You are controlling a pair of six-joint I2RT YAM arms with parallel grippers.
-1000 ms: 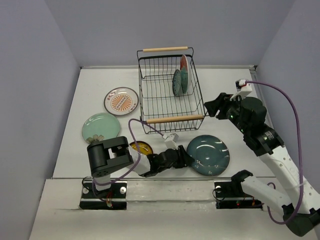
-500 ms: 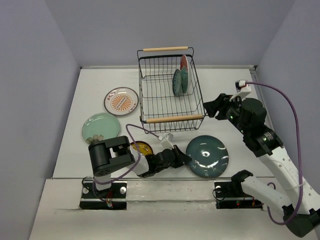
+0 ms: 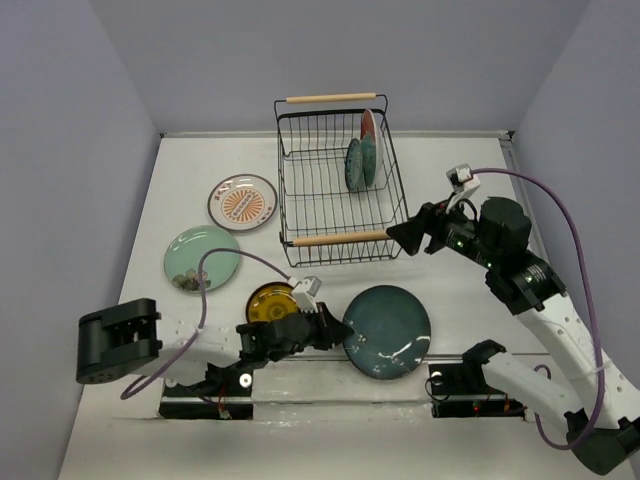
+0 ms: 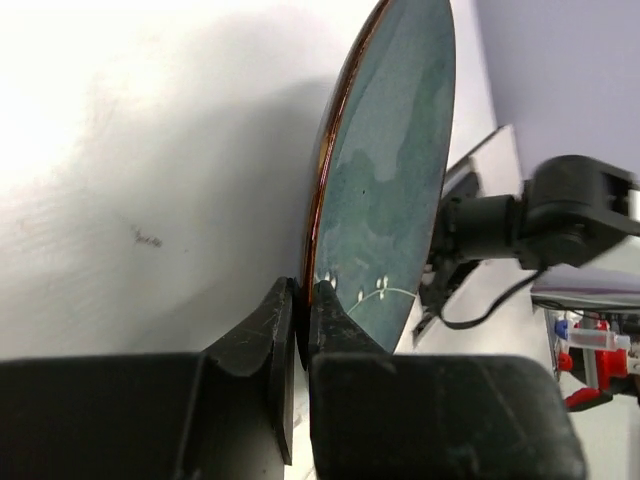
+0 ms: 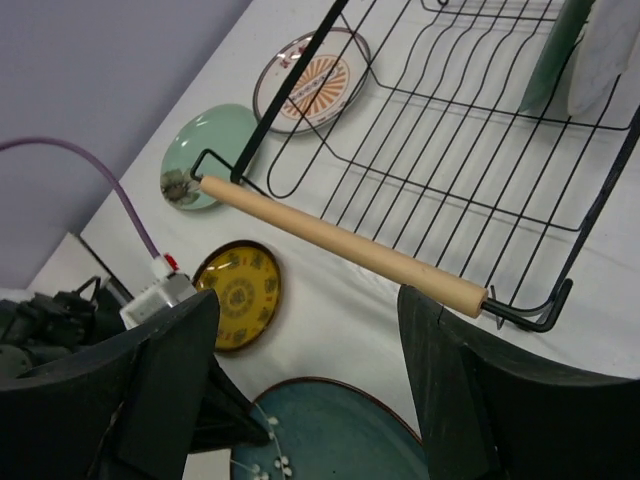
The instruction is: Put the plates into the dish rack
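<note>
Mint plate (image 3: 202, 258) and orange-centred plate (image 3: 243, 203) haven't budged on the left. Amber plate (image 3: 270, 303) is still partly covered now. Left gripper (image 3: 326, 326) is pinched tight on the rim of the blue plate (image 3: 388, 318), which has been dragged left and nearer, up to the table's front edge. Rack (image 3: 281, 170) holds a red plate (image 3: 368, 128) and a teal plate (image 3: 353, 165) upright at its far right. Right gripper (image 3: 404, 233), fingers wide apart, has crept closer to the rack's near handle (image 3: 350, 238)
</note>
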